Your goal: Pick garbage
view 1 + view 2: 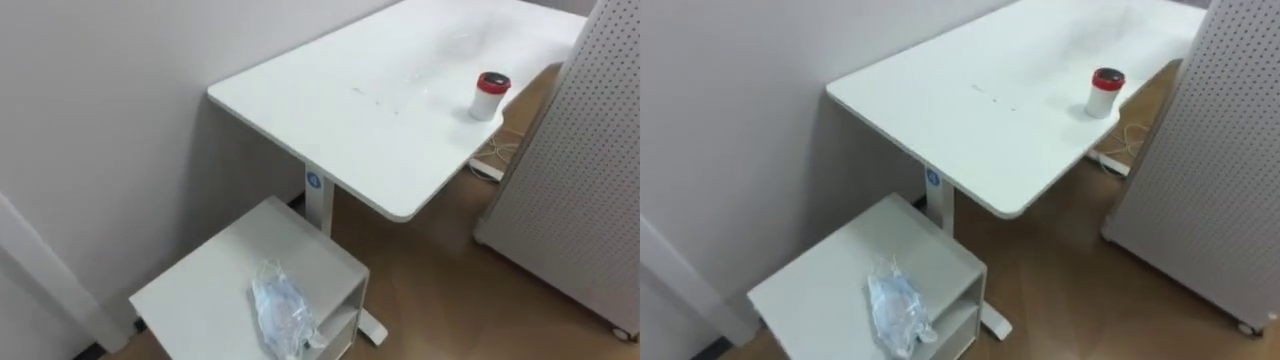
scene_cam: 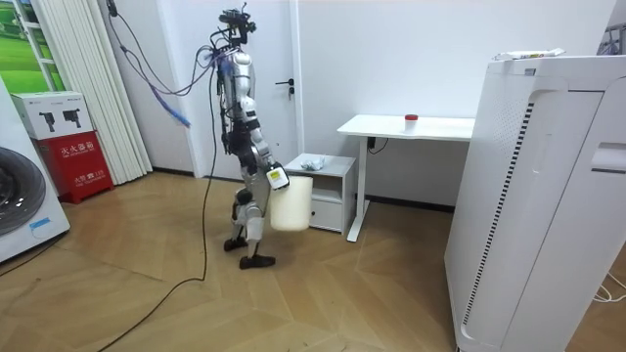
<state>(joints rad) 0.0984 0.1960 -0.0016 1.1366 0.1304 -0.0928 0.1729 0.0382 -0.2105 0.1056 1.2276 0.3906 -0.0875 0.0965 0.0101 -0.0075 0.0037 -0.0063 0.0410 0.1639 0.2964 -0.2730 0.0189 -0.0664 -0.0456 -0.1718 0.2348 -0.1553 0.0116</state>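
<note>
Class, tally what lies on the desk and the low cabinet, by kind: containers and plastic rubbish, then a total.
Containers: 1, the red-lidded cup on the desk.
Plastic rubbish: 1, the crumpled bag on the cabinet.
Total: 2.

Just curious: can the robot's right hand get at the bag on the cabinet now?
Probably not: the right hand holds a bin, though the bag lies uncovered on the cabinet close by.
</note>
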